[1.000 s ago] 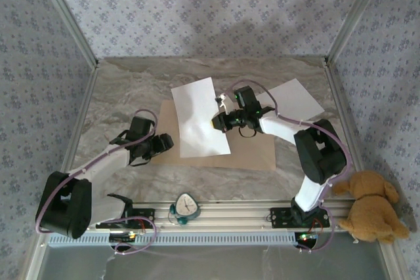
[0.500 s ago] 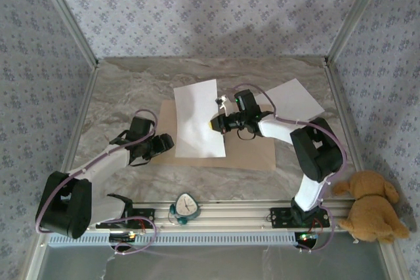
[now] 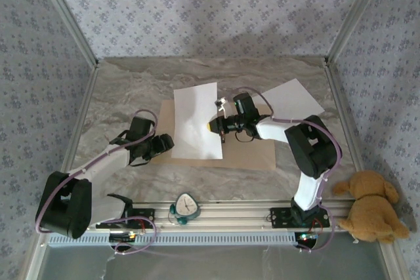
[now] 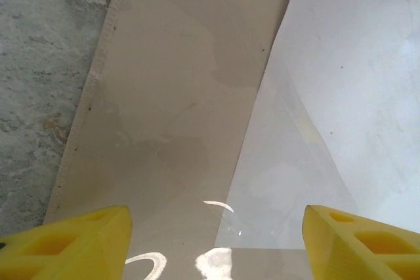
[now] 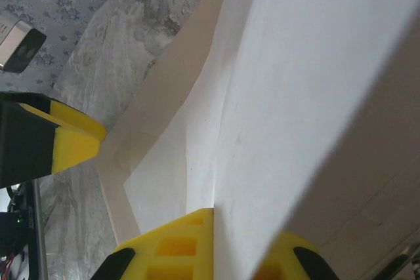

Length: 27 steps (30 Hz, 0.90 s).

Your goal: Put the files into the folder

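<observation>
One white sheet [image 3: 195, 119] lies slanted over the left half of the tan folder [image 3: 252, 152]. Its right edge is lifted, and my right gripper [image 3: 215, 126] is shut on that edge. In the right wrist view, the yellow fingers [image 5: 170, 247] pinch the sheet [image 5: 308, 77] above the folder [image 5: 134, 132]. My left gripper [image 3: 167, 142] hovers open at the folder's left edge, holding nothing. The left wrist view has the folder [image 4: 170, 96] below the open left gripper [image 4: 213, 247], with the sheet [image 4: 354, 83] to the right. The second white sheet [image 3: 294, 100] lies flat on the table at the back right.
A glossy clear film [image 4: 282, 181] lies on the folder over the sheet's corner. A brown teddy bear [image 3: 371, 208] sits at the right front corner. A small clock-like object [image 3: 186, 206] rests on the front rail. Metal frame posts and patterned walls enclose the marble table [image 3: 125, 96].
My right gripper has lowered the held sheet a little over the folder. The left arm has stayed put.
</observation>
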Tool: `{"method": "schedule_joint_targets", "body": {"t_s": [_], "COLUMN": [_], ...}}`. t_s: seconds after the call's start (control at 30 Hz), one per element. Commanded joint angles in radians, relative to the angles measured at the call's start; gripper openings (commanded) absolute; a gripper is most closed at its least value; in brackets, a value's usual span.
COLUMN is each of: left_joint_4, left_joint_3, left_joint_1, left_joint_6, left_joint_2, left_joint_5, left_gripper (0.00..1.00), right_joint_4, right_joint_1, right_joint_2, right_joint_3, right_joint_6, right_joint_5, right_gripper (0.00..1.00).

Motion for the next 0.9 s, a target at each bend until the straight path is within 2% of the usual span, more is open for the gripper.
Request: {"method": "schedule_joint_targets", "body": {"t_s": [0.0, 0.33, 0.87], "left_joint_4": [-0.018, -0.009, -0.010], "left_joint_3": [0.014, -0.005, -0.016], "left_joint_1": [0.009, 0.009, 0.009], "left_joint_6": [0.014, 0.001, 0.000], "left_joint_2": [-0.014, -0.043, -0.042], "left_joint_5": [0.011, 0.005, 0.005], "left_gripper": [0.70, 0.70, 0.70], "right_joint_4": [0.039, 0.122, 0.133], "right_joint_1": [0.013, 0.021, 0.031], "right_joint_2": [0.032, 0.078, 0.142], "right_joint_3": [-0.010, -0.029, 0.011], "right_joint_6": [0.022, 0.069, 0.071], "right_joint_5": [-0.014, -0.007, -0.007], "right_gripper": [0.00, 0.00, 0.00]}}
